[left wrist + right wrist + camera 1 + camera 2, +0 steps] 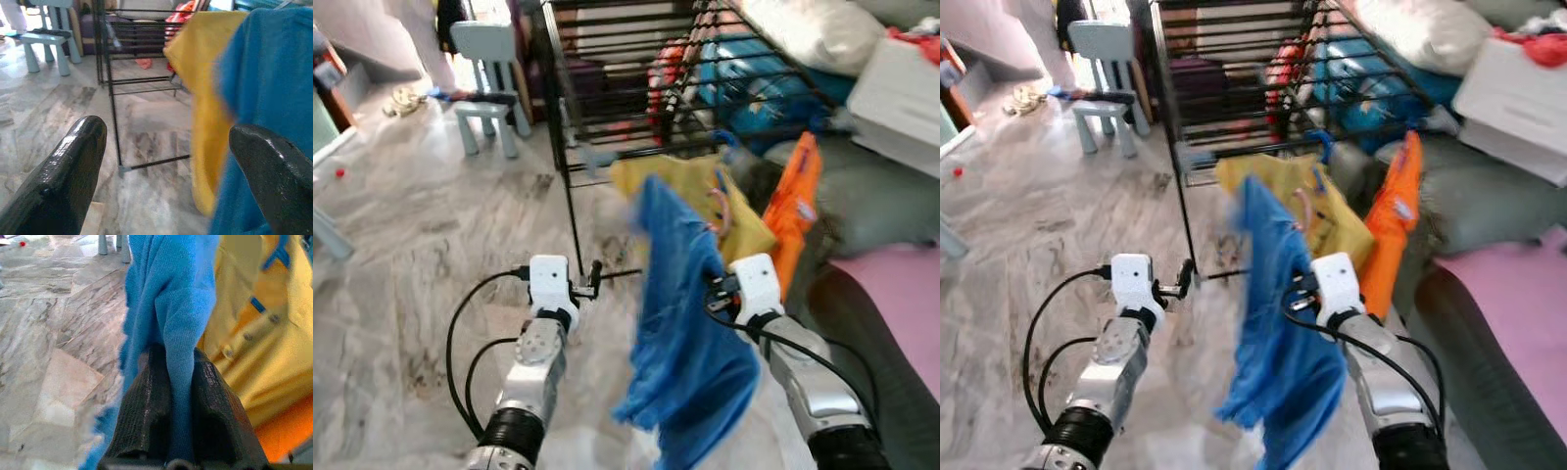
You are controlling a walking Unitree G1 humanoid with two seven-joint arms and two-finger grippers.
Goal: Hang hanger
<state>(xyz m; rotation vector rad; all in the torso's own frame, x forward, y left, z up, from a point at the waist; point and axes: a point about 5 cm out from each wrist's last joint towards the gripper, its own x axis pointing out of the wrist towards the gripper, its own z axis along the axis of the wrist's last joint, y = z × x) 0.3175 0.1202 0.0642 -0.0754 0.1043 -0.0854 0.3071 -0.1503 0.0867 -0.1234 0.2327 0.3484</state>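
Observation:
My right gripper (715, 286) is shut on a blue knitted garment (680, 343), which hangs down from it over the floor. In the right wrist view the blue cloth (171, 293) is pinched between the two black fingers (146, 406). My left gripper (594, 277) is open and holds nothing, raised to the left of the garment near the rack's lower bar. A black wire drying rack (607, 88) stands ahead. A yellow shirt (705, 186) and an orange garment (798, 211) hang on its near side, just behind the blue one.
A light blue child's chair (489, 78) stands on the marble floor (411, 245) at the back left. A white box (901, 98), bedding and a pink mat (901, 294) crowd the right side. Open floor lies to the left of the rack.

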